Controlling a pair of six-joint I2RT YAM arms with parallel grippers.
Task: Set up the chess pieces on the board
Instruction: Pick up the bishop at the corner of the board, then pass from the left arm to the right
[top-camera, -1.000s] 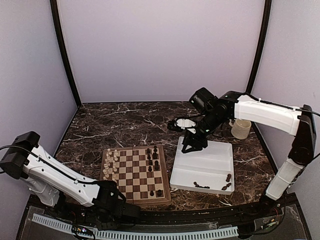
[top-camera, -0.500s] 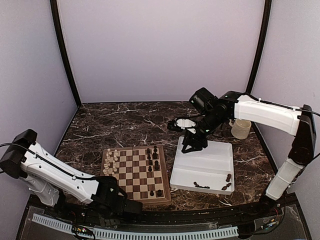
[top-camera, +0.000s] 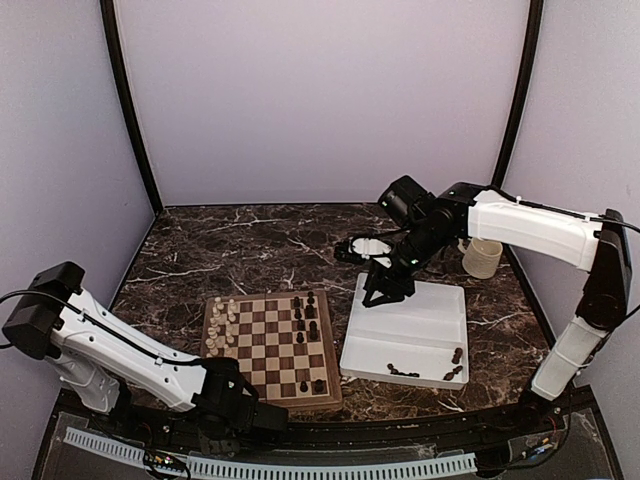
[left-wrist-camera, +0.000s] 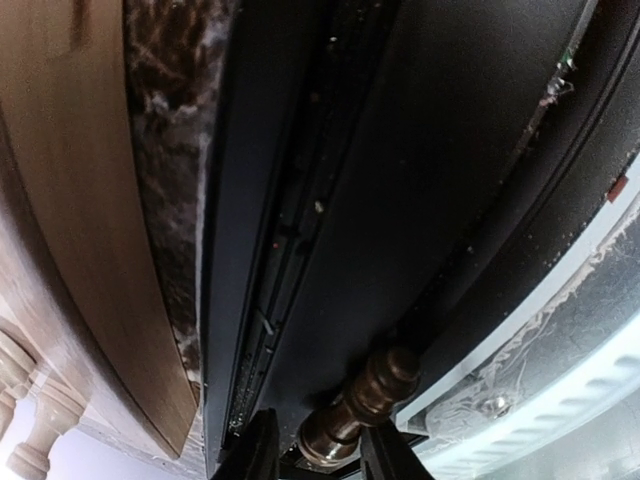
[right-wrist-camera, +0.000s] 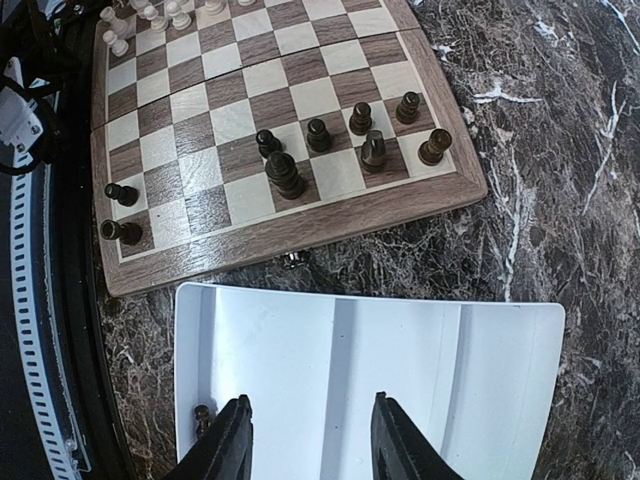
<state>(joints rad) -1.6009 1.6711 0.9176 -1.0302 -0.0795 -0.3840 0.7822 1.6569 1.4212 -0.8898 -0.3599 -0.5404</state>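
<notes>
Two arms share the job of setting up a chessboard. Seen from above, the board (top-camera: 265, 347) lies at the near left of the marble table (top-camera: 250, 250). Cream pieces (top-camera: 222, 325) are ranked along its left edge and dark pieces (top-camera: 306, 318) partly fill its right, the side next to the white tray (top-camera: 420, 310) that serves as their supply. A few dark stragglers (top-camera: 402, 371) lie at the tray's near end. The right gripper (top-camera: 388, 290) hangs over the tray's far end, not far from a pale mug (top-camera: 482, 257). The left gripper (top-camera: 236, 400) sits low at the table's near edge, just off the board's front frame.

From the left wrist, its fingers (left-wrist-camera: 395, 455) are drawn close about the base of a dark brown chessman (left-wrist-camera: 362, 400). The piece juts forward over the black rail (left-wrist-camera: 330, 200) below the table edge, with the board's frame curving past on the left. The narrow pinch at the foot looks meant to leave the body free, so the piece can be stood upright on a square.

From the right wrist, that claw's jaws stand apart with nothing between them above bare tray floor, one lone dark piece (right-wrist-camera: 202, 415) off to the side. By the look of it, the arm hovers open so it can drop onto the next man. Beyond the tray, the board's dark side shows gaps, so a good part of the set-up is not yet done.
</notes>
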